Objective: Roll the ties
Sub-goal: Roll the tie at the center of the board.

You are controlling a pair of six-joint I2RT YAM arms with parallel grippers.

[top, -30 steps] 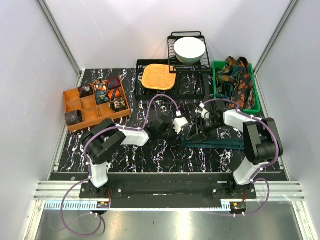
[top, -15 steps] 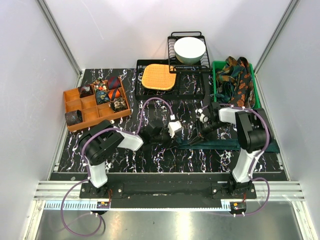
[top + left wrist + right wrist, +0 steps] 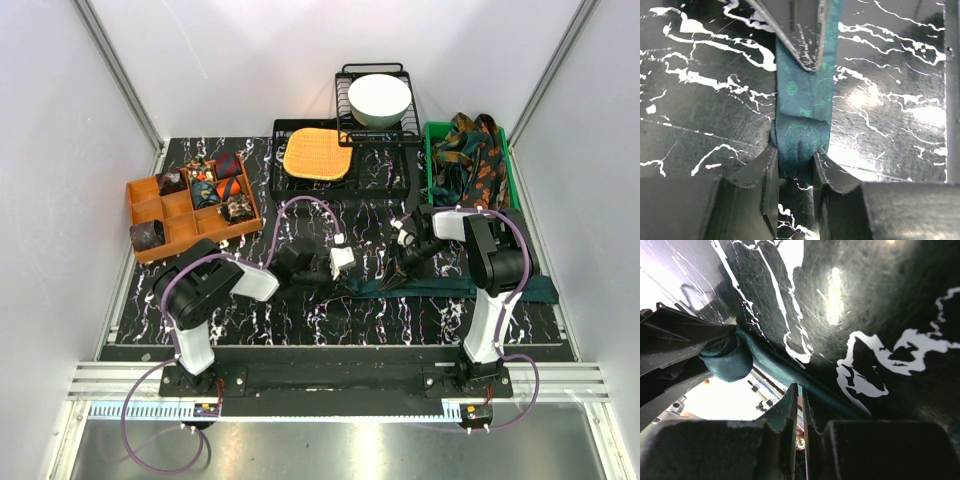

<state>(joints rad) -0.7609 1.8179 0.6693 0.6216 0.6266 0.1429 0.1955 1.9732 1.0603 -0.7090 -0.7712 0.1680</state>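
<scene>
**Item:** green-patterned dark teal fabric necktie (image 3: 450, 287), lying flat on the black marbled counter (image 3: 250, 320) and stretched rightward.

**Narrow end:** small started coil (image 3: 800, 142), clamped between the left jaws.

**Change:** the right jaws, half open a second ago, have now closed to a slit, tips on the strip just beyond the coil. Whether fabric is nipped or only pressed cannot be told.

**Reading:** strip apparently steadied, so rolling can likely proceed.

**Clearance:** wide end near the counter's right edge. Green plastic bin (image 3: 513, 175) behind the right arm. Bare counter to the front-left.

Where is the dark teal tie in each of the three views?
Top external: tie stretches across centre-right.
Left wrist: tie in the centre, rolled end lowest.
Right wrist: tie left of centre, running to lower right.
Shared landmark: black marbled tabletop.
</scene>
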